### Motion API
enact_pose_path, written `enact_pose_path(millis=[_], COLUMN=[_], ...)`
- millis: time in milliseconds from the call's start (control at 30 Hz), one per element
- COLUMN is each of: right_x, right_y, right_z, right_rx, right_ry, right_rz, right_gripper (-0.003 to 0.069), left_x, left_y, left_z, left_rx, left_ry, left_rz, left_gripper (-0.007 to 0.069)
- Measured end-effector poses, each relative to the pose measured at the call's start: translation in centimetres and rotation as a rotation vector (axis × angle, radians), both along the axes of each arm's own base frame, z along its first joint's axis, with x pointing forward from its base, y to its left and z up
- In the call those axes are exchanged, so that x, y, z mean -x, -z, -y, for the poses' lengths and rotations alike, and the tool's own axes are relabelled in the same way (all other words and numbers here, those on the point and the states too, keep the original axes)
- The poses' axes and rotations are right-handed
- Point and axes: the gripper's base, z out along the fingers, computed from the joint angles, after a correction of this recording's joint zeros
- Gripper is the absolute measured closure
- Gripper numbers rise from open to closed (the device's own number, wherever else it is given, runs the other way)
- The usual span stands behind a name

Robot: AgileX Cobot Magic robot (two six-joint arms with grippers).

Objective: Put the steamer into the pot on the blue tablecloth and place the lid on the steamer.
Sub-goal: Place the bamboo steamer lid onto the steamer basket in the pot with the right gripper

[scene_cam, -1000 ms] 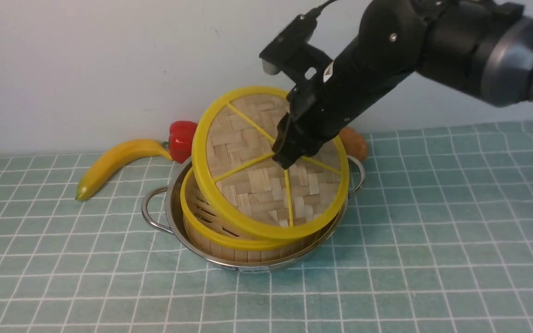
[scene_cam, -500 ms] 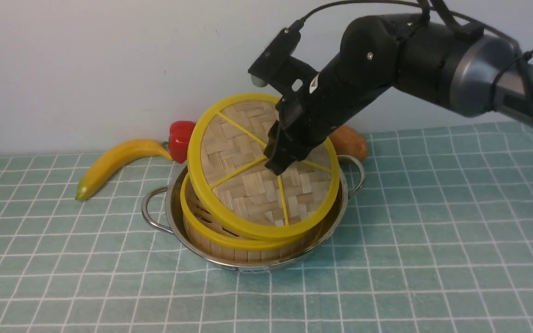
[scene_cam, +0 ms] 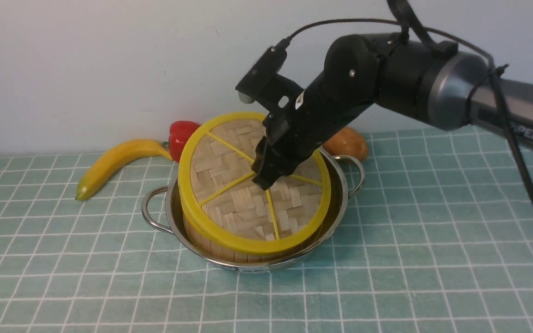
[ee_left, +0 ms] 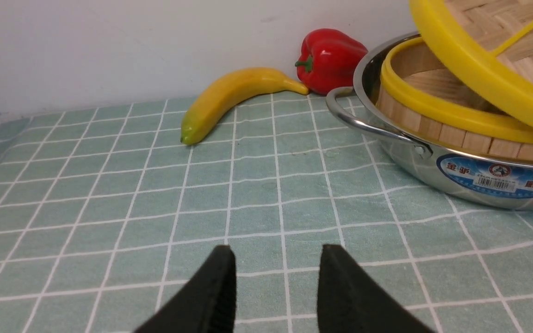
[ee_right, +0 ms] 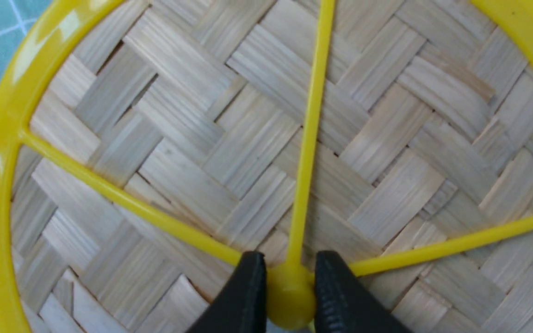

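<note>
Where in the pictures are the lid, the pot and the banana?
lid [scene_cam: 238,212]: front view, woven panel between two spokes.
pot [ee_left: 498,175]: left wrist view, blue label on its outer wall.
banana [scene_cam: 114,160]: front view, middle of its body.

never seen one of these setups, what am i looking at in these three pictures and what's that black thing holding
This is a robot with two arms, each ending in a gripper, a two-fingered pincer. The wide picture comes from a camera between the arms, looking forward. The other two come from cameras on the wrists, so each shows its own gripper up close. On the blue tablecloth sits a steel pot with a bamboo steamer inside it. Behind lie a banana, a red pepper and a brown potato-like thing. The right gripper pinches the yellow hub of the woven lid, which is tilted over the steamer, not yet flat on it. The left gripper is open and empty, low over the cloth.
</note>
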Motion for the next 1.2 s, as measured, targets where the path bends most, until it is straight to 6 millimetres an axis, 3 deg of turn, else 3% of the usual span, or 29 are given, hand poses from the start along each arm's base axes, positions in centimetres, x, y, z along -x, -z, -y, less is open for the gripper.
enact_pose_path(millis=[200, 1200], right_x=[-0.28, -0.35], right_y=[-0.19, -0.73], right_z=[-0.63, -0.51], right_rx=[-0.017, -0.015], right_ry=[-0.026, -0.025], right_rz=[0.084, 0.119], right_gripper=[0.0511, 0.0511], left_x=[0.00, 0.00], left_y=[0.00, 0.00], left_z=[0.00, 0.00], left_rx=[0.000, 0.000], left_ry=[0.000, 0.000], left_rz=[0.000, 0.000], left_gripper=[0.0382, 0.0382])
